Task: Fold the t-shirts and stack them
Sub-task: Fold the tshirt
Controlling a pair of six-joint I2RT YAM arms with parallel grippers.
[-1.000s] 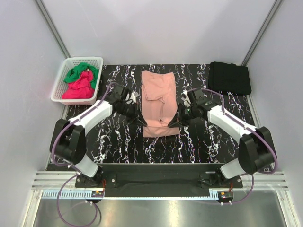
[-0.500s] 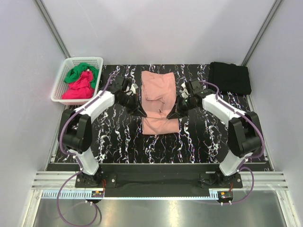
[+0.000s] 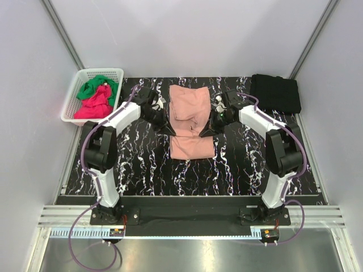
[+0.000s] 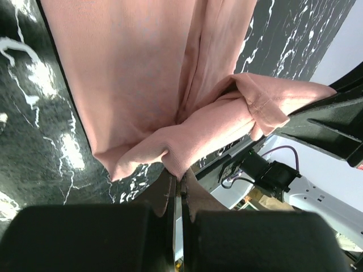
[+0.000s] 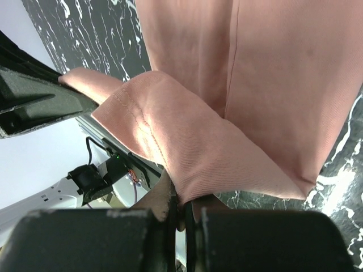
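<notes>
Two pinches: left fingers (image 3: 165, 127) and right fingers (image 3: 207, 130) each clamp the lifted edge of the salmon-pink cloth t-shirt (image 3: 190, 107) on the black marbled desk (image 3: 142, 164). Soft, floppy stuff, so edge corners seem best.

Four t-shirts were in view: one pink t-shirt (image 3: 191, 122) in the middle of the single worktop (image 3: 142, 164), one black t-shirt (image 3: 275, 93) at the far right, and one green t-shirt (image 3: 93, 86) and one red t-shirt (image 3: 93, 107) at the far left. One white basket (image 3: 101, 70) held those last two. Two arms were there, the left arm (image 3: 122, 116) and the right arm (image 3: 255, 116), with one pincer each: the left pincer (image 3: 172, 132) and the right pincer (image 3: 202, 134).
</notes>
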